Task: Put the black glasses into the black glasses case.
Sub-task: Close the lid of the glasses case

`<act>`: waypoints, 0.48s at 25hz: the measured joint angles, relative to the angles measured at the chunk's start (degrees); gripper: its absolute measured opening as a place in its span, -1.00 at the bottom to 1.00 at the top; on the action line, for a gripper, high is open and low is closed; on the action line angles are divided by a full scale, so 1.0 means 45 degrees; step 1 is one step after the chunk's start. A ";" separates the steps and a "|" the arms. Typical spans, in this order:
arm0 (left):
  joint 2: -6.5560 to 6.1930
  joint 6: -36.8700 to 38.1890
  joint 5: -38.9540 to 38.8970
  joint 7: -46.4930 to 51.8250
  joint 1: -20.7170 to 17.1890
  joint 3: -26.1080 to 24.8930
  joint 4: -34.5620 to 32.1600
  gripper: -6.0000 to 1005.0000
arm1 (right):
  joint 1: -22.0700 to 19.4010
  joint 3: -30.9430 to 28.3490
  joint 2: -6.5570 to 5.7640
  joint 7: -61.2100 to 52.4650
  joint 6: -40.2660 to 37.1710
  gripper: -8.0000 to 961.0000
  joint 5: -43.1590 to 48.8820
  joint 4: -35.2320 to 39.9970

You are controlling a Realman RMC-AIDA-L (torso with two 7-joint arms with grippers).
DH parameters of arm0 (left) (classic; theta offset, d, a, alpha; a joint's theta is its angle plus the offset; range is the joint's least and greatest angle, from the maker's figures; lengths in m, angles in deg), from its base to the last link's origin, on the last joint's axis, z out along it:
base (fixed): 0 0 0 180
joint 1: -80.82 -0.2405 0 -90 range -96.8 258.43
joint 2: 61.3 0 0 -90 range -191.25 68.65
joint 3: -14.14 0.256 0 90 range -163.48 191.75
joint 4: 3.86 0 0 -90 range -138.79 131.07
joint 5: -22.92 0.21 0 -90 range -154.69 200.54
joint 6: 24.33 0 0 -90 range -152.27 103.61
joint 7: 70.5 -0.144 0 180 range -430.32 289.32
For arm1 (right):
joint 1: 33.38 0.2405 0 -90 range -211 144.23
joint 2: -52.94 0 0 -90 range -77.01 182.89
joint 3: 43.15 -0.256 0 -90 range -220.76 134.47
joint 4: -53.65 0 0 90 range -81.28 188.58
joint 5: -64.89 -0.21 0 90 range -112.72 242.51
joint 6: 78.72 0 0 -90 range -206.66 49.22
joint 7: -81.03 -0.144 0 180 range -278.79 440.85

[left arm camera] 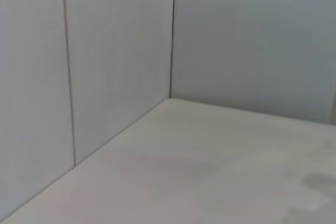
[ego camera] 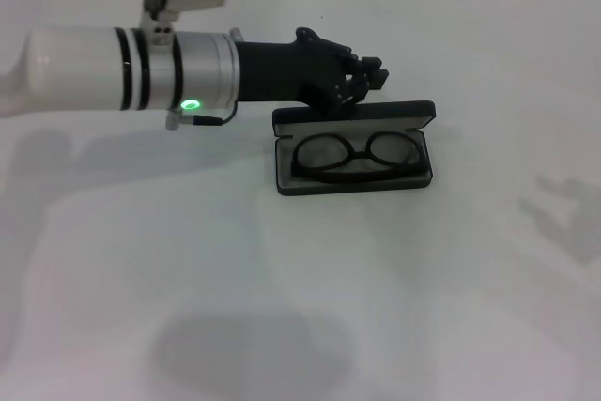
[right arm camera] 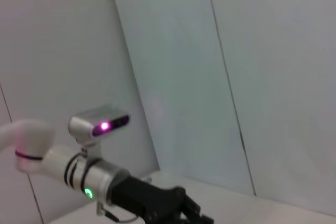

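Your left gripper [ego camera: 368,80] hangs over the table [ego camera: 282,307], just behind the raised lid of the black glasses case [ego camera: 354,180]. Its jaws look drawn together and hold nothing, though the head view shows them too dark and bunched for you to be fully sure. The black glasses [ego camera: 357,155] lie just ahead of and below the jaws, inside the open case on its grey lining, lenses side by side and the frame within the rim. The right gripper is out of sight; its wrist camera only looks across at your left arm [right arm camera: 79,166].

By the look of it, the placing step is done: the glasses are released and seated. What is left, in my judgement, is to draw the left arm clear. Stay high as you pull away, because the jaws sit well above the lid's top edge and a low sweep could catch it, tipping the lid shut or shoving the case.
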 joint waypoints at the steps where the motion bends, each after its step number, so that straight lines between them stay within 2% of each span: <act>1: 0.0069 -0.0122 0.0064 0.0002 0.0033 0.0007 0.0000 -0.73 | 0.0017 -0.0068 -0.0008 0.0136 -0.0057 -0.19 -0.0046 -0.0206; 6: 0.0283 -0.0545 0.0430 0.0083 0.0129 0.0008 0.0026 -0.72 | 0.0096 -0.0155 -0.0018 0.0474 -0.0105 -0.19 -0.0092 -0.0822; 12: 0.0278 -0.0626 0.0456 0.0582 0.0070 0.0000 0.0029 -0.71 | 0.0314 -0.0174 -0.0018 0.0847 -0.0120 -0.19 -0.0107 -0.1446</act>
